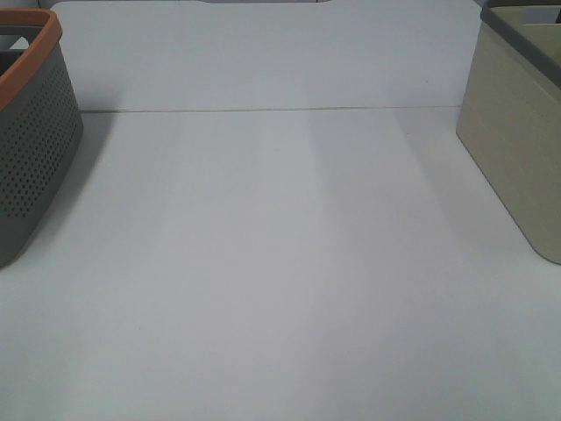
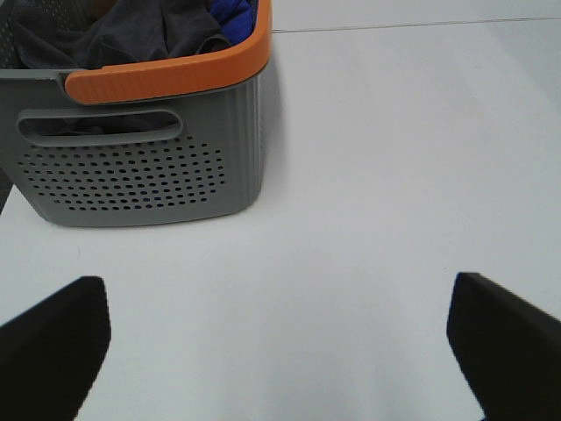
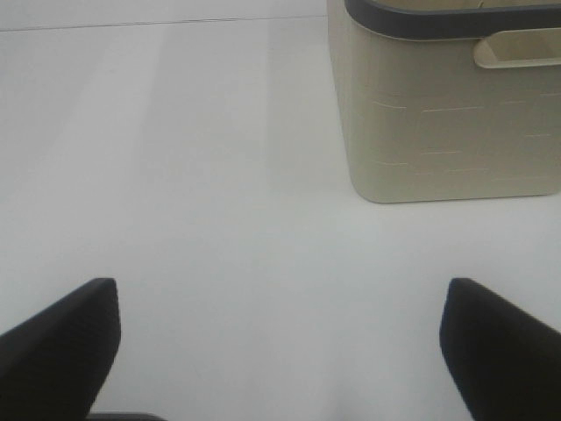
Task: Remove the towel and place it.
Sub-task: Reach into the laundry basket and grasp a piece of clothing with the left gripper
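Left wrist view: towel inside orange-rimmed basket; left pincer, right pincer agape, empty.

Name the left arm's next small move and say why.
Probably bring the left jaws forward and over the orange-rimmed grey basket. They stand wide open and empty above the table, short of the basket, while the dark towel lies bunched inside it beside a blue cloth. Nothing is gripped yet, so reaching over the rim looks like the first step.
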`<state>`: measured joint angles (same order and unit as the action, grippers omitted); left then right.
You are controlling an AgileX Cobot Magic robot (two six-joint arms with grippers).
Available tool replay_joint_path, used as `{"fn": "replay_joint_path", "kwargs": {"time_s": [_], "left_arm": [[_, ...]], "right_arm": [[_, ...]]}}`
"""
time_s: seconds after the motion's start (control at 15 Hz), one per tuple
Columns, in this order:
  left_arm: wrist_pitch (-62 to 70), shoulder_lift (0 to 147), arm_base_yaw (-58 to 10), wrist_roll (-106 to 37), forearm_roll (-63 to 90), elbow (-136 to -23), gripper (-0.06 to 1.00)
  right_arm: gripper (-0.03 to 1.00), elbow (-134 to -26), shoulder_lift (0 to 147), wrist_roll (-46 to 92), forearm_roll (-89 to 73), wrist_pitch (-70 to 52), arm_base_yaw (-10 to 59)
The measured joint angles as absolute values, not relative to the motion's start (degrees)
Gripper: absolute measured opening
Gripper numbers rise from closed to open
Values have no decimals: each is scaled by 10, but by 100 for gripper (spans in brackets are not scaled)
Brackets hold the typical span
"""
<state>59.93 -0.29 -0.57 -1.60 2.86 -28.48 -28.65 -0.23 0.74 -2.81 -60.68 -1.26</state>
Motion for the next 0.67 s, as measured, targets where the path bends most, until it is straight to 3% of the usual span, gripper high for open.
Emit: {"fn": "replay_joint_path", "kwargs": {"time_s": [0.67], "left_arm": [[599,-3,-6,-16,29,-285,99]], "right_arm": [[96,-286,-2,7,-28,-607,-13]]}}
